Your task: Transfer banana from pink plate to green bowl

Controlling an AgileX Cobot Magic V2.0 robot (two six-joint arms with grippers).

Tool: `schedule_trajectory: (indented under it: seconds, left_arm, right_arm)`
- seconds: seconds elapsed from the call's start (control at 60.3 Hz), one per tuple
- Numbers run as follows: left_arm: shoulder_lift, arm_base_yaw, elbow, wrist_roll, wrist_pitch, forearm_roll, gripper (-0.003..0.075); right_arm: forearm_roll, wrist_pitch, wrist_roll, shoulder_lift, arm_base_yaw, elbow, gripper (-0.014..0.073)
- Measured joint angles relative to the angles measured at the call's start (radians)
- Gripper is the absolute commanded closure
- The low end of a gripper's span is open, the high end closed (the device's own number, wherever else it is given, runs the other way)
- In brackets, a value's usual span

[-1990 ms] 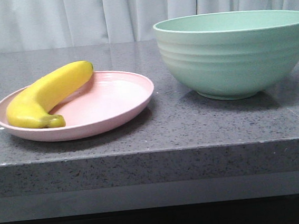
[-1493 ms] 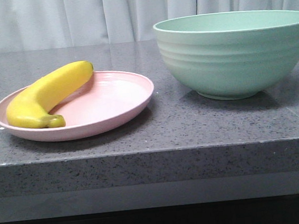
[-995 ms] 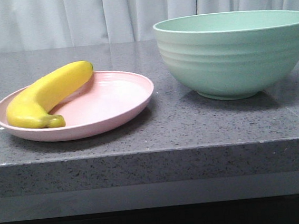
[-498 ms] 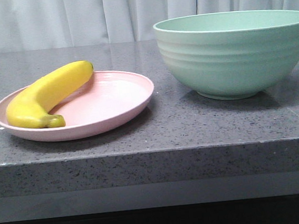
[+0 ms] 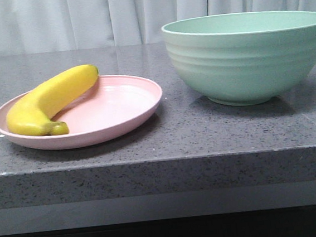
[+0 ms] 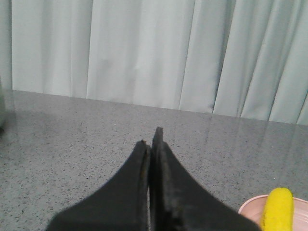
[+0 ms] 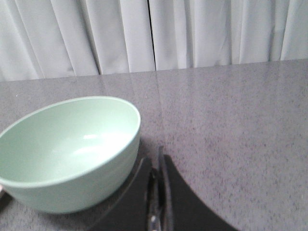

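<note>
The yellow banana (image 5: 49, 101) lies along the left side of the pink plate (image 5: 123, 108) on the grey counter. The mint-green bowl (image 5: 247, 56) stands to the plate's right and looks empty in the right wrist view (image 7: 67, 149). My left gripper (image 6: 151, 144) is shut and empty, well above the counter; the banana's tip (image 6: 278, 209) and the plate's rim (image 6: 248, 211) show at the corner of its view. My right gripper (image 7: 160, 161) is shut and empty, also well above the counter. Neither gripper shows in the front view.
The grey speckled counter (image 5: 165, 140) has a front edge close to the plate and bowl. Pale curtains (image 5: 81, 19) hang behind the counter. A grey object (image 6: 2, 110) stands at the edge of the left wrist view.
</note>
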Motion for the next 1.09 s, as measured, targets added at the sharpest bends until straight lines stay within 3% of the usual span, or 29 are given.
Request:
schedule_trajectory:
  seconds: [0.133,0.216,0.282,0.398,0.481,0.547,0.796,0.929,1.095]
  left_arm:
    - [0.115,0.0,-0.05,0.0,0.005,-0.002,0.0736]
    - [0.131,0.0,-0.053,0.0,-0.005,-0.002,0.0663]
    - [0.132,0.0,-0.053,0.0,-0.014,-0.002,0.0527]
    - [0.133,0.0,-0.057,0.0,-0.018,-0.003,0.0209]
    - [0.133,0.0,-0.057,0.0,-0.019,-0.003,0.0093]
    - [0.133,0.0,-0.057,0.0,-0.02,-0.003,0.0084]
    - [0.136,0.0,-0.061,0.0,-0.01,-0.04,0.0122]
    - [0.201,-0.026,-0.119,0.005,0.099,-0.048,0.0148]
    - [0.38,-0.14,-0.259,0.038,0.254,-0.048,0.0148]
  right_arm:
    - [0.0,0.004,0.0,0.128,0.0,-0.089,0.0662]
    - [0.0,0.004,0.0,0.159,0.0,-0.1,0.062]
    - [0.0,0.004,0.0,0.168,0.0,-0.1,0.0475]
    - [0.0,0.002,0.0,0.168,0.0,-0.102,0.0165]
    - [0.0,-0.005,0.0,0.168,0.0,-0.104,-0.0001]
    - [0.0,-0.007,0.0,0.168,0.0,-0.104,-0.0046]
    - [0.0,-0.007,0.0,0.168,0.0,-0.104,-0.0048]
    - [0.0,-0.007,0.0,0.168,0.0,-0.104,-0.0048]
    - [0.0,-0.007,0.0,0.168,0.0,-0.104,-0.0048]
